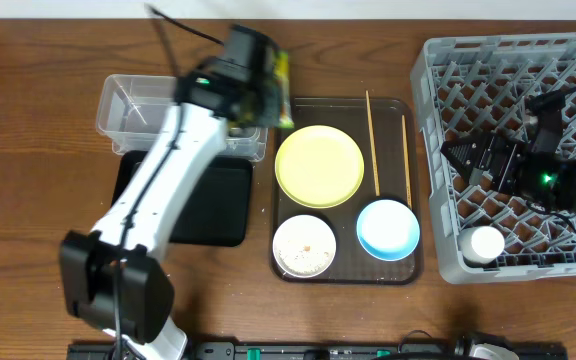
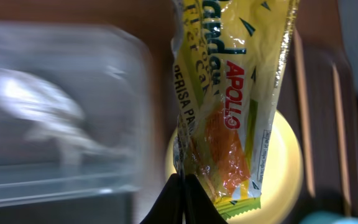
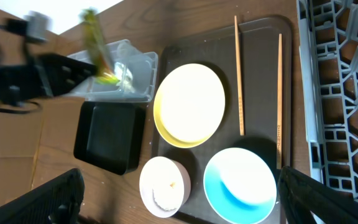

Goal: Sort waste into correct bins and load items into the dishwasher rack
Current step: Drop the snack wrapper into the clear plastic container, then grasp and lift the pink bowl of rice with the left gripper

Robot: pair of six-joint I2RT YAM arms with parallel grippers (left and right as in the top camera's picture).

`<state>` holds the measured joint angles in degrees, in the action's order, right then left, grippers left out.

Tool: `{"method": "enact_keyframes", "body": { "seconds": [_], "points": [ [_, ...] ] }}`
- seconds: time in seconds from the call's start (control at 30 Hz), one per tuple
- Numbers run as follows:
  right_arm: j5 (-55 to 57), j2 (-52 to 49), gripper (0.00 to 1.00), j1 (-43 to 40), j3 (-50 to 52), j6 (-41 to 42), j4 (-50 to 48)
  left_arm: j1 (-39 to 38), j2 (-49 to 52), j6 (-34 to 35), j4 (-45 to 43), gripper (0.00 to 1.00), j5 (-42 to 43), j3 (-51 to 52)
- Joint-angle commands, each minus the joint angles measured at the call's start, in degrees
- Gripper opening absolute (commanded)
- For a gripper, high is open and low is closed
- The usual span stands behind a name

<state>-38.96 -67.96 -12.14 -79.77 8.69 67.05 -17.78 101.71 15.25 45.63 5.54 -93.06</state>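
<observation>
My left gripper (image 1: 265,88) (image 2: 184,190) is shut on the yellow-green-orange snack wrapper (image 1: 282,90) (image 2: 229,124), held in the air between the clear tub (image 1: 133,110) (image 2: 61,168) and the yellow-green plate (image 1: 319,165) (image 2: 288,168). A white crumpled scrap (image 2: 36,112) lies in the tub. The black tray (image 1: 218,205) sits in front of the tub. My right gripper (image 1: 483,160) (image 3: 182,180) is open and empty over the grey rack (image 1: 448,150). A white cup (image 1: 486,243) stands in the rack. The white bowl (image 1: 304,246) holds rice. The light-blue bowl (image 1: 387,229) is empty.
The plate, both bowls and two chopsticks (image 1: 372,140) (image 1: 406,160) lie on a dark-brown serving tray (image 1: 416,270) in the middle. The right wrist view shows the plate (image 3: 189,102), the blue bowl (image 3: 239,183), the white bowl (image 3: 165,185) and the black tray (image 3: 107,137).
</observation>
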Motion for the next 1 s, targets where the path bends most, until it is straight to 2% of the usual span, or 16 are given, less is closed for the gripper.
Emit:
{"method": "enact_keyframes", "body": {
  "seconds": [0.0,0.07,0.1,0.17,0.2,0.23,0.3,0.4,0.6,0.73,0.8,0.97],
  "points": [
    [0.0,0.0,0.97,-0.5,-0.4,-0.6,0.1,4.1,1.9,0.5,0.5,0.06,-3.6,0.3],
    [0.0,0.0,0.98,-0.5,-0.4,-0.6,0.0,5.7,2.6,0.5,1.0,0.08,-3.4,0.3],
    [0.0,0.0,0.98,-0.5,-0.4,-0.6,0.0,6.1,2.8,0.5,1.6,0.15,-3.5,0.3],
    [0.0,0.0,0.97,-0.5,-0.4,-0.6,0.0,6.4,3.0,0.4,2.8,0.31,-3.5,0.4],
    [0.0,0.0,0.97,-0.5,-0.4,-0.6,0.0,6.4,3.0,0.4,3.0,0.45,-3.7,0.5],
    [0.0,0.0,0.98,-0.5,-0.4,-0.6,0.0,6.4,3.0,0.4,3.0,0.55,-3.7,0.5],
    [0.0,0.0,0.97,-0.5,-0.4,-0.6,0.0,6.4,3.0,0.4,2.4,0.67,-3.7,0.4],
    [0.0,0.0,0.97,-0.5,-0.4,-0.7,0.2,6.3,1.7,0.5,3.1,0.68,-1.9,0.2],
    [2.2,0.0,0.97,-0.5,-0.4,-0.6,0.3,2.9,-3.2,0.5,9.6,0.66,8.5,0.2],
    [3.5,0.0,0.98,-0.5,-0.4,-0.6,0.2,-3.6,-3.4,0.5,17.4,0.66,8.4,0.9],
    [4.2,0.0,0.97,-0.5,-0.4,-0.6,0.3,-7.5,-3.4,0.9,19.5,0.63,8.4,2.9],
    [4.2,0.0,0.98,-0.5,-0.4,-0.6,0.5,-17.1,-3.3,8.2,17.4,0.59,6.5,12.0]
  ]
}}
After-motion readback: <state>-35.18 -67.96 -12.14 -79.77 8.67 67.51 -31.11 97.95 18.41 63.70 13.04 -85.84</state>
